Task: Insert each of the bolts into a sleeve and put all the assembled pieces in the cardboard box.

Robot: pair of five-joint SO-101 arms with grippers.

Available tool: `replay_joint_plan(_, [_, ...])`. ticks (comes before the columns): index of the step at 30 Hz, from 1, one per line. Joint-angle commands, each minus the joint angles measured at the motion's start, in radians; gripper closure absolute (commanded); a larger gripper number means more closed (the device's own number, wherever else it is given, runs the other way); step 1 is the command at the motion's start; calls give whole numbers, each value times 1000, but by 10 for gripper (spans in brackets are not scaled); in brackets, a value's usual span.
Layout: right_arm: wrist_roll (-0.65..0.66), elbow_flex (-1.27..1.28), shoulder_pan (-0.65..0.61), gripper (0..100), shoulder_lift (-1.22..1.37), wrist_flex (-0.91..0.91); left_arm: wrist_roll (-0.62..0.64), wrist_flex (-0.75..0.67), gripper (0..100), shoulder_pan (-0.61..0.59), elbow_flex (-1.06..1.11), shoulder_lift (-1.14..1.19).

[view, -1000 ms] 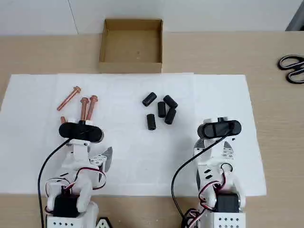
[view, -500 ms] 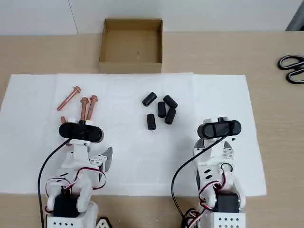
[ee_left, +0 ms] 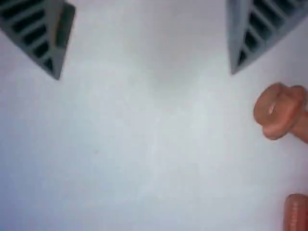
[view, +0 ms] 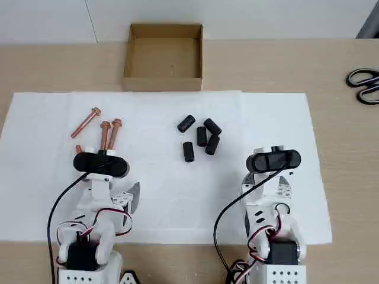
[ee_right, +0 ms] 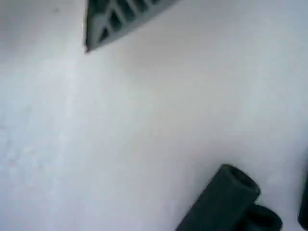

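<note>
Several copper bolts (view: pixel 105 134) lie on the white paper at the left, one partly hidden under the left arm's camera. Several black sleeves (view: pixel 201 137) lie loose in a cluster at the paper's middle. The cardboard box (view: pixel 163 56) stands empty at the far edge. My left gripper (ee_left: pixel 144 74) hangs open over bare paper, with a bolt head (ee_left: pixel 279 111) just beside one finger. My right gripper (view: pixel 270 184) sits low at the right and is open, holding nothing. One of its fingers (ee_right: pixel 118 21) shows above the paper, with a sleeve (ee_right: pixel 221 202) a little way off.
A white paper sheet (view: pixel 160 195) covers the wooden table. Black scissors (view: pixel 364 84) lie off the paper at the far right. Both arms are folded near the front edge, with cables trailing behind them.
</note>
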Motion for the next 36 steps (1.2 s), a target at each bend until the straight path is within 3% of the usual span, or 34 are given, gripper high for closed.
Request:
replay_joint_plan(1, [11,9,7,782,-8,-16,-5,-29,785,-5,-8,-9])
replay_joint_plan(12, [11,9,7,782,-8,-16,-9,57,785,-5,-127,-8])
replay_joint_plan(18, [11,9,7,782,-8,-16,-138,61,785,-6,-166,-6])
replay_joint_plan(25, [11,9,7,782,-8,-16,-135,123,785,-8,-306,-6])
replay_joint_plan(36, [11,9,7,782,-8,-16,-135,123,785,-8,-325,-6])
